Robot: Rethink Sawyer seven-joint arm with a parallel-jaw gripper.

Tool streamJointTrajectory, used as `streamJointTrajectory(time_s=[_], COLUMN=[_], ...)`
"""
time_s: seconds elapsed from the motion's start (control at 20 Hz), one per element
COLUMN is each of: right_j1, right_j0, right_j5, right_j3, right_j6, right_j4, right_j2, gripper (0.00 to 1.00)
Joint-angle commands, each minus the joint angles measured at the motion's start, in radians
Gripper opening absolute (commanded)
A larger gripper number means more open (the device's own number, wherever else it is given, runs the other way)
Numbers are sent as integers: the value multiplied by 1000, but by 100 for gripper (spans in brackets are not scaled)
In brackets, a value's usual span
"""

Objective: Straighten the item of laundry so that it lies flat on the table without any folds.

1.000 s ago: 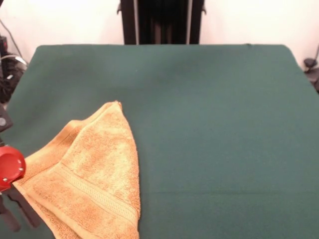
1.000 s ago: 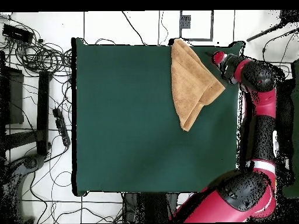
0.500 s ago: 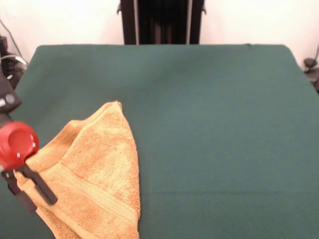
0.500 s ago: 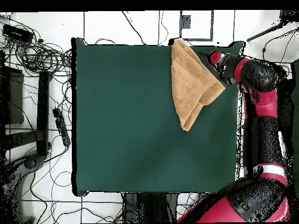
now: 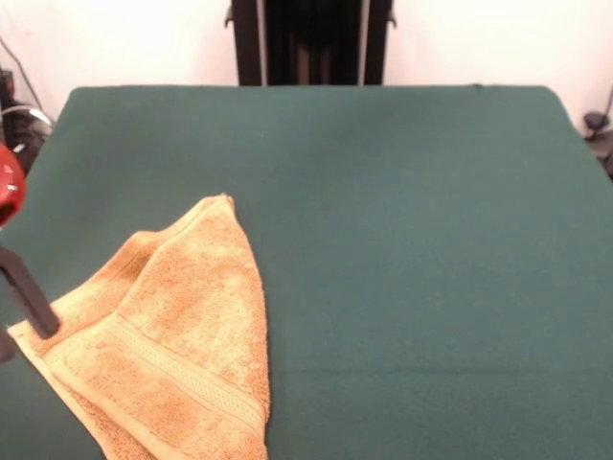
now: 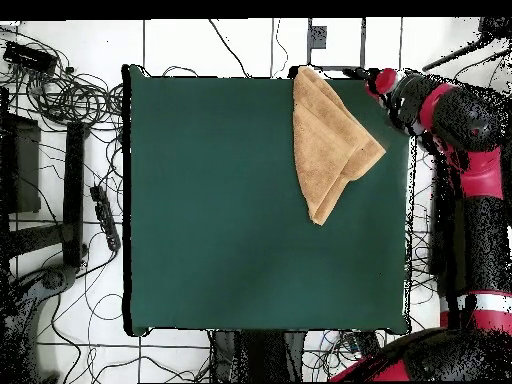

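Just beside the end effector (image 5: pixel 21 311), toward the worktop's middle, the towel (image 5: pixel 168 345) lies folded over into a rough triangle, its woven band (image 5: pixel 182 374) running near the lower edge. One dark finger (image 5: pixel 29 299) stands at the towel's corner; it is raised clear of the cloth, and the fingers are spread wide. In the overhead view the end effector (image 6: pixel 372 82) hangs at the worktop (image 6: pixel 220 220) corner past the towel (image 6: pixel 328 145).

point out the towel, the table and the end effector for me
towel (image 5: pixel 177 350): front view, middle of the folded top layer
table (image 5: pixel 412 240): front view, bare green cloth
end effector (image 5: pixel 21 311): front view, dark finger at the towel's left corner
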Motion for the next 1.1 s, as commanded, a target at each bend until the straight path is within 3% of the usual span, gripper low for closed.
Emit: streamJointTrajectory(time_s=[0.05, 0.4, 0.7, 1.1], right_j1=[88, 122, 111, 114], right_j0=[40, 114, 113, 159], right_j5=[-191, -245, -367, -472], right_j3=[196, 127, 196, 210], right_j6=[213, 240, 273, 304], right_j4=[46, 47, 49, 51], right_j2=[52, -3, 14, -18], gripper=[100, 100, 100, 100])
